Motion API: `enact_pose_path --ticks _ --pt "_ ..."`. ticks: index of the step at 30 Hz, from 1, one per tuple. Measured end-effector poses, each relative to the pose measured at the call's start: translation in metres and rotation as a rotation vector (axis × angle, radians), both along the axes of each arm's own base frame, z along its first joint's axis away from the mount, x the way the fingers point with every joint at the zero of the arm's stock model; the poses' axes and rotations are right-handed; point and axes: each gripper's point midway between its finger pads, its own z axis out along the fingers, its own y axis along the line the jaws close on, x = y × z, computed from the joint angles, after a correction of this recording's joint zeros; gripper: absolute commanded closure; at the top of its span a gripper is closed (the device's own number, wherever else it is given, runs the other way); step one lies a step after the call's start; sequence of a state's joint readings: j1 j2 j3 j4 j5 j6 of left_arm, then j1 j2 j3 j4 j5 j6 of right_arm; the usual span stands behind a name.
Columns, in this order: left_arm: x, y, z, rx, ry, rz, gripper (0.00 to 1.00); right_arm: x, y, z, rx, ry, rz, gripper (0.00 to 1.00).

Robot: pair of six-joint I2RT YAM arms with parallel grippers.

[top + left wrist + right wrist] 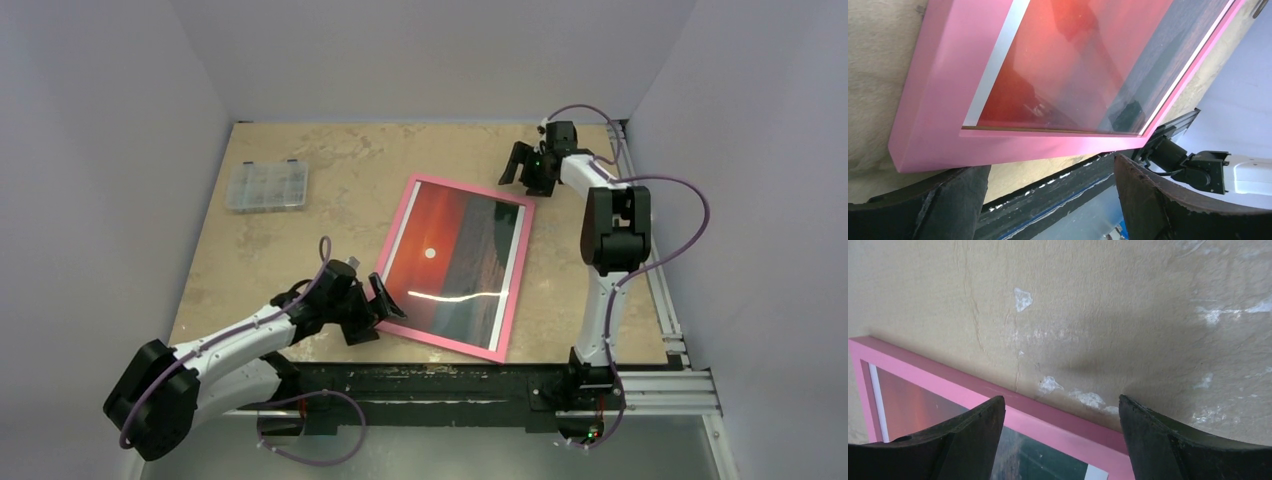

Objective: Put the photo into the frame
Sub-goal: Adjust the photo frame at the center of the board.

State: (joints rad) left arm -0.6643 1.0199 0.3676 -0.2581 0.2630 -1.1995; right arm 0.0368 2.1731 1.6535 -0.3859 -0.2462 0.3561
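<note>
While one photo lies in one frame, I see my left gripper spread at its eight o'clock and my right gripper spread at one.

The right hand is spread wide over the beige, white-scuffed tabletop. The pink frame runs diagonally beneath it, with the photo showing its reddish print and white border at lower left.

I'm not finding any readable text, label, brand or number in these views. The photo in the frame is showing picture only, and the clear compartment box is too small for me to tell any marking.
</note>
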Motion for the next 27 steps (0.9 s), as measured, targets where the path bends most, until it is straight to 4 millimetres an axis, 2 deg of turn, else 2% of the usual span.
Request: enact_pose_path --ticks 7,13,19,27 --pt "0.004 -0.008 0.001 -0.031 0.013 0.001 0.09 -0.008 0.011 -0.004 0.057 0.014 0.065 0.17" --pt "0.007 -0.01 0.002 -0.027 0.02 0.004 0.09 -0.012 0.01 -0.004 0.072 -0.017 0.087 0.17" --pt "0.018 -0.003 0.002 -0.028 0.044 0.043 0.09 -0.032 -0.008 -0.004 0.086 -0.014 0.063 0.17" --pt "0.053 0.01 0.001 0.067 0.064 0.058 0.09 -0.071 -0.033 -0.004 0.114 -0.011 0.0 0.17"
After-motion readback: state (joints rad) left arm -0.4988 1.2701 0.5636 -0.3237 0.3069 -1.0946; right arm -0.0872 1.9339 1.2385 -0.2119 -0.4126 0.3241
